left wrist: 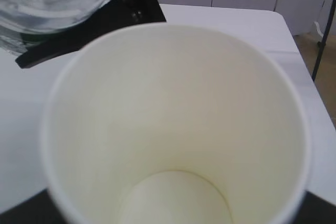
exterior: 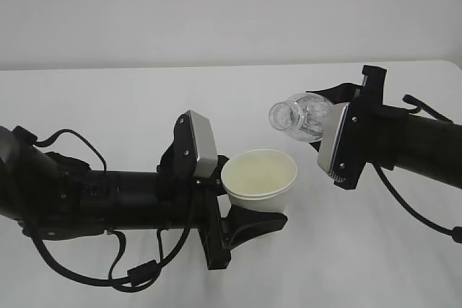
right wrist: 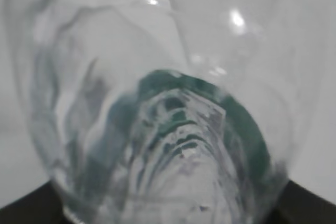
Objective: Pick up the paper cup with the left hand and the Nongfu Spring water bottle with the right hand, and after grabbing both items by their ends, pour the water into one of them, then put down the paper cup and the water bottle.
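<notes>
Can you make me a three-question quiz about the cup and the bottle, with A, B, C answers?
1. Where is the water bottle compared with the paper cup?
A. above it, to the right
B. inside it
C. lying on the table

2. What colour is the cup inside?
A. red
B. cream
C. black

3. How is the bottle held?
A. upright
B. tipped, mouth toward the cup
C. upside down in the cup

Answers: 1 A, it hangs higher beside the rim. 2 B, the left wrist view shows cream walls. 3 B, its open neck points left and down.
</notes>
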Tool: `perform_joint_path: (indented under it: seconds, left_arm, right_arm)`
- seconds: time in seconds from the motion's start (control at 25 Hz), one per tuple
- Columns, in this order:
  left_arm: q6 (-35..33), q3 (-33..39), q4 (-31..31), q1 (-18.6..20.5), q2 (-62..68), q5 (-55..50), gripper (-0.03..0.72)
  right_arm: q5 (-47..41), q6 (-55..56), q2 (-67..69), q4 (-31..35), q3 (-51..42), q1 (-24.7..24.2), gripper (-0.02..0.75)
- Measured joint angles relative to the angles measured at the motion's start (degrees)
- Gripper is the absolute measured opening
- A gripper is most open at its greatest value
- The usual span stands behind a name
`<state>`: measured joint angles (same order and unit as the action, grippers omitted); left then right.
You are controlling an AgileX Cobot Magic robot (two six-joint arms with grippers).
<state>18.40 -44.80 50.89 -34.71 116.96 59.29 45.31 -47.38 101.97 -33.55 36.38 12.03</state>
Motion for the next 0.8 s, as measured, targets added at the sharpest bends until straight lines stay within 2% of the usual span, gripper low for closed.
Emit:
perform_joint_path:
  seconds: [0.8]
  left_arm:
    - [-0.45, 0.0, -0.68, 0.0, 0.0, 1.07, 0.442]
  right_arm:
    - [2.99, -10.62, 0.0, 2.46, 0.0, 0.0, 0.449]
